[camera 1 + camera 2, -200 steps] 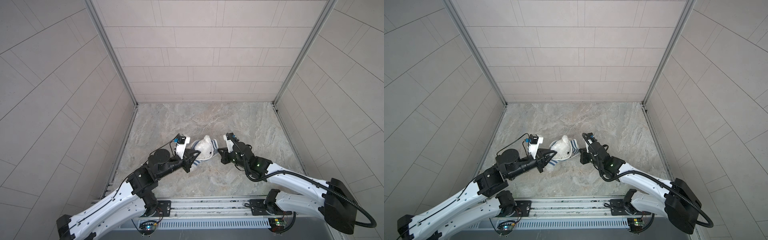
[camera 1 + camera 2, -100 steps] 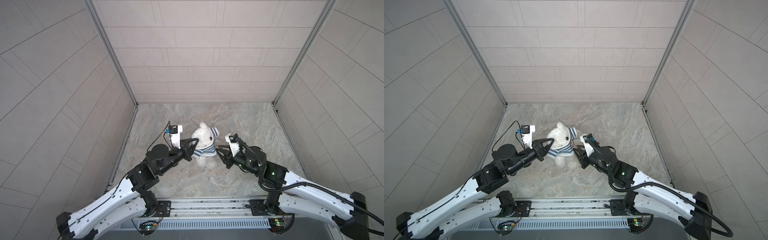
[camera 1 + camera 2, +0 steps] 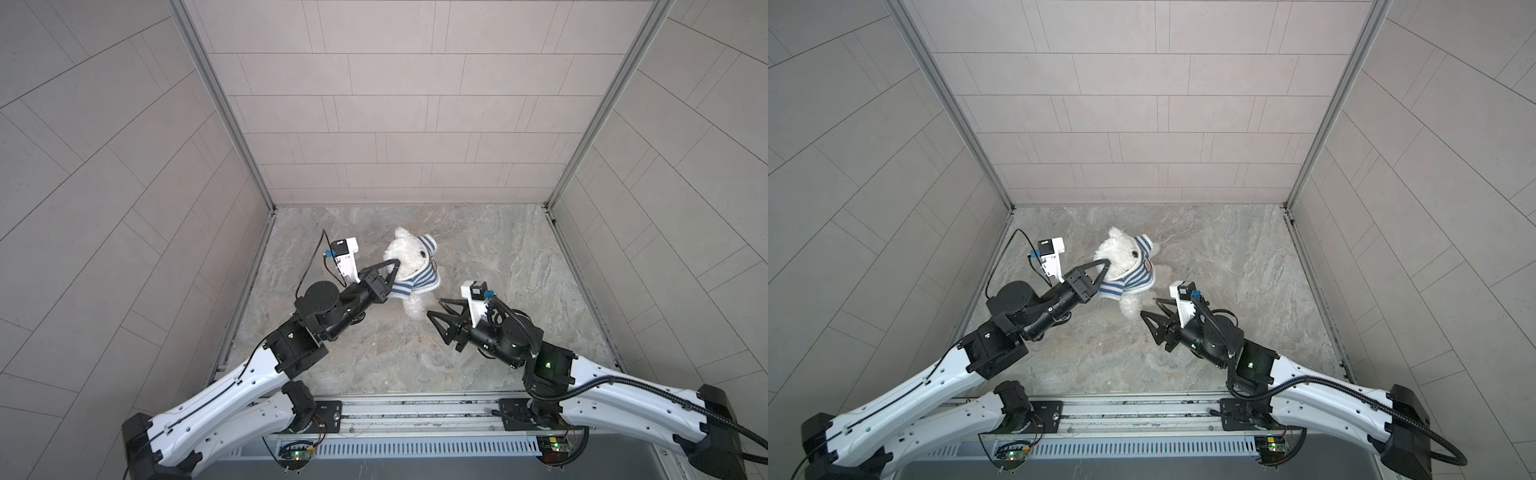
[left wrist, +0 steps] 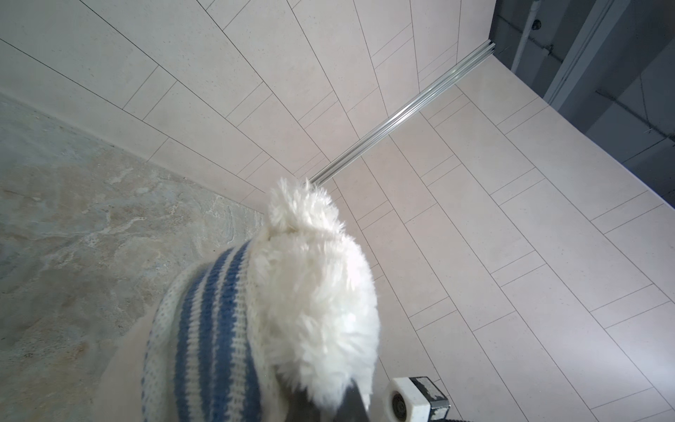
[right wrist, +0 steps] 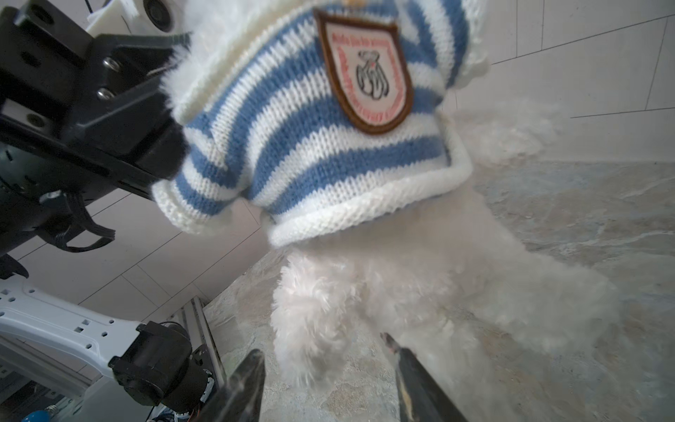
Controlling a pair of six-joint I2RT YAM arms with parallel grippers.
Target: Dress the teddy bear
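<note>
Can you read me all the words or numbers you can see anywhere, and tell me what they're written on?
Badge on the striped shirt worn by the teddy bear: pink letters run around a little drawing, but they are too blurred to read.
Everywhere else: no words, numbers or signs that can be read.

A marbled grey-beige stone floor (image 3: 478, 257) forms the bottom of a three-sided booth. Behind the floor rises the back wall (image 3: 395, 104), and a side wall (image 3: 104, 187) flanks it on each side. All three are clad in pale beige tiles with thin dark joints. Aluminium posts (image 3: 224, 112) stand at the floor's two far corners. The light is soft and even. In the left wrist view a dark room (image 4: 602, 54) shows past a wall's edge.
</note>
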